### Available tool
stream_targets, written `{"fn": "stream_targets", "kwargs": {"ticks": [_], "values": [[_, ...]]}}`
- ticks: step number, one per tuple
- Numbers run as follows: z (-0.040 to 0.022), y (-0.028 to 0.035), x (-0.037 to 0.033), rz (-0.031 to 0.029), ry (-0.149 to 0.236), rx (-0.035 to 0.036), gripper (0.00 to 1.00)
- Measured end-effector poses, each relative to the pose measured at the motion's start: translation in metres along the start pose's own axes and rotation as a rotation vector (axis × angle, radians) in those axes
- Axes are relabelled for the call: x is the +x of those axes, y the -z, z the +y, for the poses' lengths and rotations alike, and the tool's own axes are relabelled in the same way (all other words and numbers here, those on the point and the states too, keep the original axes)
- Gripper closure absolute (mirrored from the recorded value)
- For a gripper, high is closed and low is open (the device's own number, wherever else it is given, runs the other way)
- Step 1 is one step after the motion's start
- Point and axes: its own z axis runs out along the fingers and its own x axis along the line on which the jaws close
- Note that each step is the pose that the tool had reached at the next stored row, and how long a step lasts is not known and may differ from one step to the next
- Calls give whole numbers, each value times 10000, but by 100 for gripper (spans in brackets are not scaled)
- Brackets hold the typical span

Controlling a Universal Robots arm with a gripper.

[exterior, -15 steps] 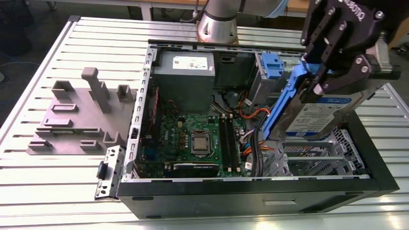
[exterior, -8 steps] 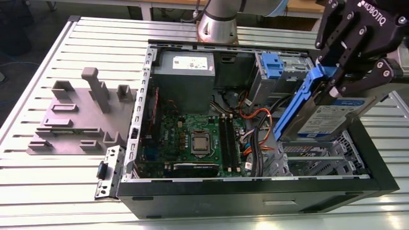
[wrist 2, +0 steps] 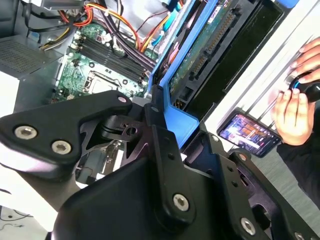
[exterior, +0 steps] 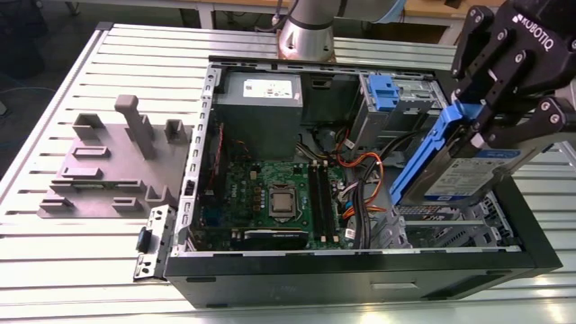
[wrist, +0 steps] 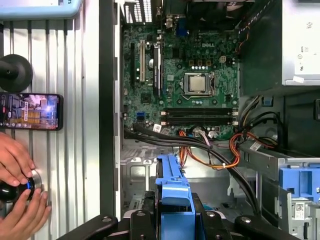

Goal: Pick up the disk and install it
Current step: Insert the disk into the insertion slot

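Observation:
The disk (exterior: pixel 468 172), a silver drive with a white-and-blue label in a bright blue carrier frame, hangs tilted on edge above the open computer case (exterior: pixel 360 266) at the exterior view's right. My black gripper (exterior: pixel 504 131) is shut on its upper end, a finger on each side. In the second wrist view the disk (wrist 2: pixel 212 47) shows its green circuit side and connector, with the gripper (wrist 2: pixel 155 125) clamped on the blue frame. The first wrist view has the blue frame (wrist: pixel 172 192) between the fingers above the case's bare metal bay floor (wrist: pixel 137 175).
Inside the case lie the motherboard (exterior: pixel 279 196), orange and black cables (exterior: pixel 360 169), a grey power supply (exterior: pixel 261 101) and another blue carrier (exterior: pixel 382 91) in the drive cage. A grey fixture (exterior: pixel 108 162) stands on the slatted table. A person's hands (wrist: pixel 17 200) and a phone (wrist: pixel 30 111) lie beside the case.

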Motion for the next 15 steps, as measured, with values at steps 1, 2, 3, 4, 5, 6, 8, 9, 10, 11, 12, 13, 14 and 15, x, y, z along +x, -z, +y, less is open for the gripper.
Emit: {"fn": "stream_targets", "kwargs": {"ticks": [1,2,3,4,5,6,8,9,10,11,12,13,14,15], "values": [[-11,-9,14,0,0,0,64],[-23,-17,25,0,0,0,64],[-36,-24,35,1,0,0,64],[-49,-32,44,0,0,0,64],[-63,-41,50,-1,0,0,64],[-78,-50,53,-2,0,0,64],[-107,-72,53,1,0,0,64],[-121,-83,53,0,1,0,64],[-133,-93,53,1,1,0,64],[-144,-103,53,1,2,-1,64],[-151,-113,53,1,3,0,64],[-154,-122,52,2,7,0,64],[-154,-132,53,2,11,-1,64],[-154,-143,53,-1,19,0,64]]}}
